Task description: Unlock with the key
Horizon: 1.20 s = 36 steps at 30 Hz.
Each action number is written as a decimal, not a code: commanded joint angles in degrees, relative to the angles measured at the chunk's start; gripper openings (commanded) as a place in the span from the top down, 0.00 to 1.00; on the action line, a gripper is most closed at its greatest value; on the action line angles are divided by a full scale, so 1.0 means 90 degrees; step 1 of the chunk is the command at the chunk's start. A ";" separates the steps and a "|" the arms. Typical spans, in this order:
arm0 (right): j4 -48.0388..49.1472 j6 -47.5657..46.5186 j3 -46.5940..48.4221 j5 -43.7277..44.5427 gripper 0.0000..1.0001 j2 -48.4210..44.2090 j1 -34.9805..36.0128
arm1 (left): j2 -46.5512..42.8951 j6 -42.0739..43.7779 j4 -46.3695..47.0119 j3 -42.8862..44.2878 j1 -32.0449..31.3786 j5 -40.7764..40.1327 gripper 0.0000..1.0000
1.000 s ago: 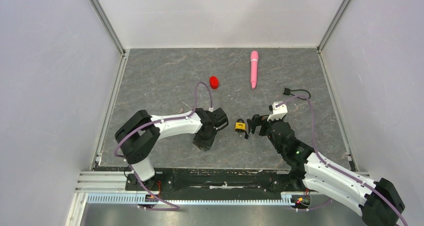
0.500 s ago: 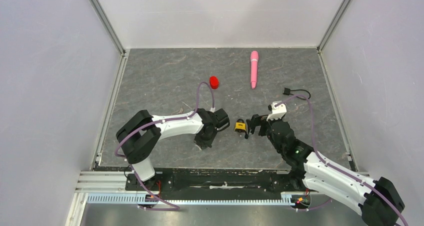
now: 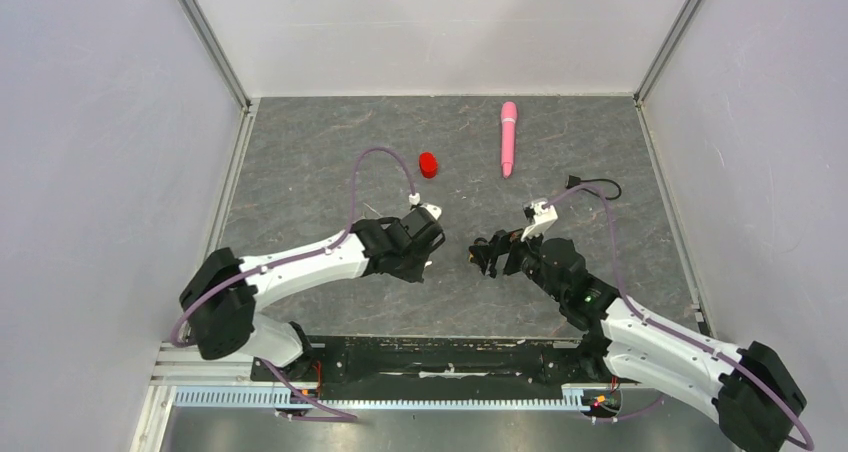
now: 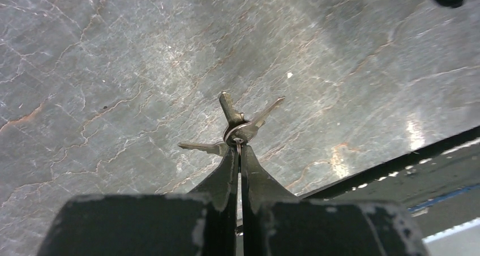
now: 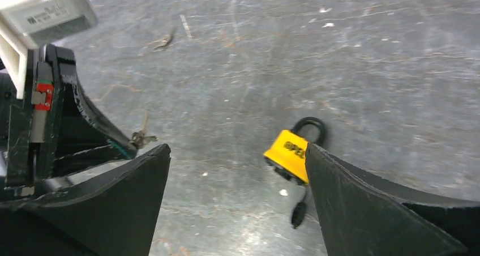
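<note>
My left gripper (image 4: 238, 149) is shut on the ring of a small bunch of silvery keys (image 4: 240, 128) and holds it above the grey table. The keys fan out past the fingertips. In the top view this gripper (image 3: 424, 256) sits left of centre. My right gripper (image 5: 238, 149) is open and low over the table. The small yellow padlock (image 5: 287, 156) with its black shackle lies on the table, partly hidden by the right finger (image 5: 351, 199). The keys (image 5: 141, 136) also show at the left of the right wrist view. In the top view my right gripper (image 3: 484, 255) hides the padlock.
A pink pen (image 3: 508, 137) and a red cap (image 3: 428, 164) lie at the back of the table. A black cord with a block end (image 3: 590, 184) lies at the right. A small black tag (image 5: 298, 210) hangs below the padlock.
My left gripper has lifted off the table with the keys and its arm has swung left. My right gripper has moved a little left, over the padlock.
</note>
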 commanded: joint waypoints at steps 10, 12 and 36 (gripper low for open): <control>0.2459 0.1455 -0.0298 -0.1887 0.22 0.0780 0.0000 | -0.1279 -0.0899 0.1138 -0.0366 -0.0030 0.0622 0.98; 0.2691 0.1572 -0.0333 -0.2000 0.24 0.0892 0.0000 | -0.1268 -0.0936 0.1150 -0.0366 -0.0033 0.0701 0.98; 0.4196 0.2058 -0.0306 -0.2609 0.59 0.2119 0.0000 | -0.1294 -0.1122 0.1265 -0.0278 -0.0029 0.1123 0.98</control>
